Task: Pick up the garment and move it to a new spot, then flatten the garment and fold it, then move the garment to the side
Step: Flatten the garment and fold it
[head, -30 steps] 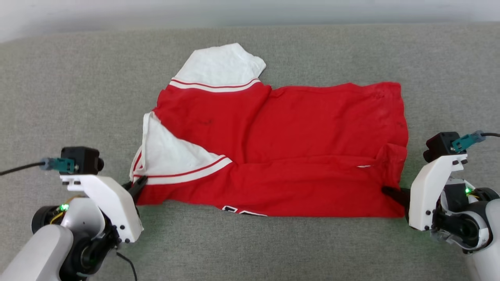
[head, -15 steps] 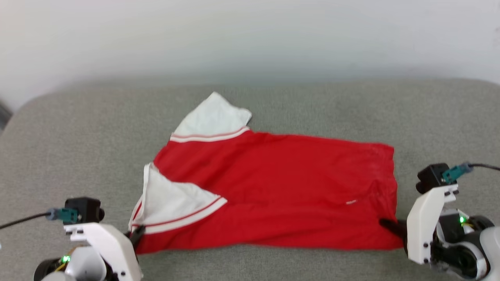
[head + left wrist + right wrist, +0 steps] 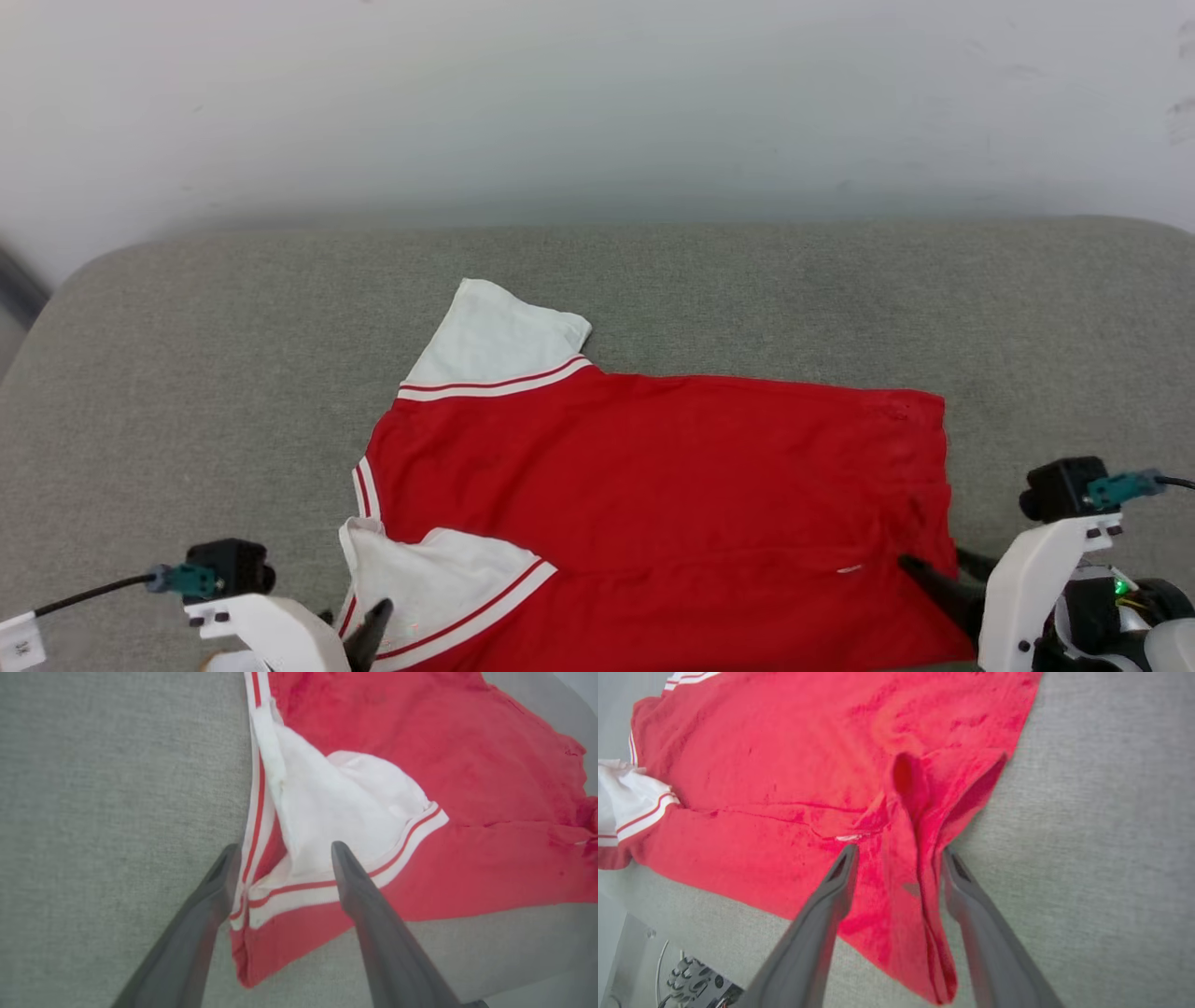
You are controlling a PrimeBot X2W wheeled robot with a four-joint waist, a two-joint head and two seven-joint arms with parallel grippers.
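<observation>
You have the shirt spread on the grey cushion, near its front edge. Your 2 grippers stand open, holding nothing: left gripper straddles the sleeve trim, right gripper straddles a hem ridge, seemingly so the cloth settles flat.

The left wrist camera sits close behind the left end effector, looking past its tips at the shirt. The right wrist camera does the same behind the right end effector. Both catch one white sleeve. The head camera looks down from farther behind both, covering most of the shirt.
</observation>
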